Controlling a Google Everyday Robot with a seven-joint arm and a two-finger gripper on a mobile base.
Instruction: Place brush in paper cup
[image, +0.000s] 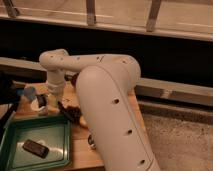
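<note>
Tool (42, 103) over table's (80, 152) left side, just behind tray (57, 131) w/ dark object (35, 148) inside.

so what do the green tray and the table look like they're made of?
Tray: looks like moulded plastic, green with a dull sheen and rounded raised rim. Table: seems to be wood, warm tan and matte, though no grain is visible. The pincer sits shut above the table's left end, just beyond the tray.

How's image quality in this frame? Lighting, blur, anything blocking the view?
Camera view: dim, warm light, dark band behind the table; soft blur throughout. The white arm fills the centre and hides much of the tabletop. The gripper sits at the table's left, just behind the green tray; detail there is smeared.
</note>
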